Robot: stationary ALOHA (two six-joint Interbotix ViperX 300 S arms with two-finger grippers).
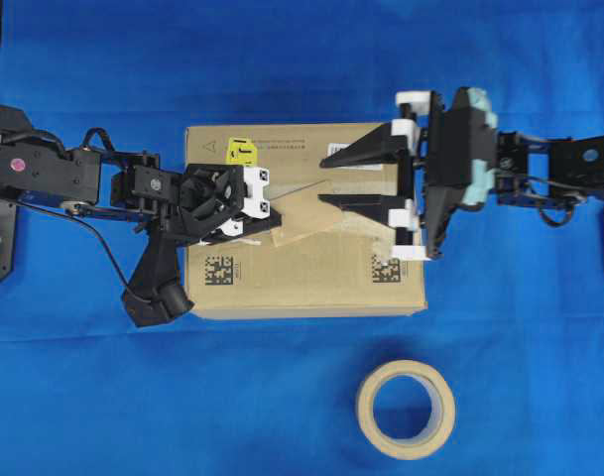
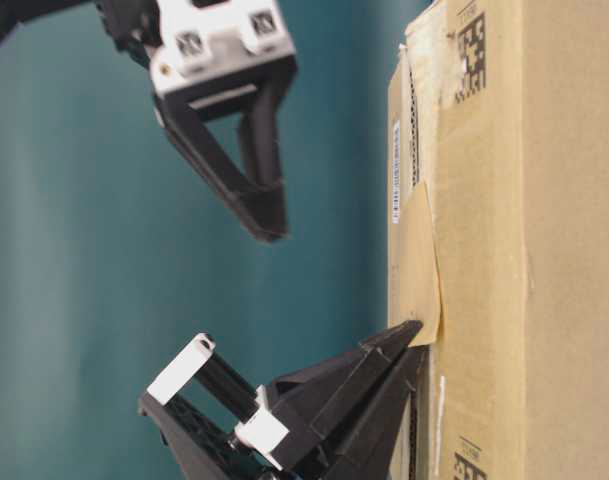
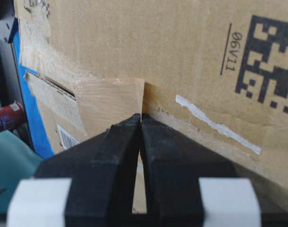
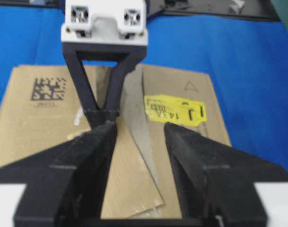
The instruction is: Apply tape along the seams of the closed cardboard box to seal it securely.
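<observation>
Tape (image 1: 306,220) sits askew over the seam (image 3: 54,84), my left claw (image 1: 259,206) pinching its end, right claw (image 1: 333,180) spread above; I should press it flat next.

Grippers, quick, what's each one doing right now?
Left gripper: shut on the tape.
Right gripper: open, holding nothing, above the cardboard box.
</observation>
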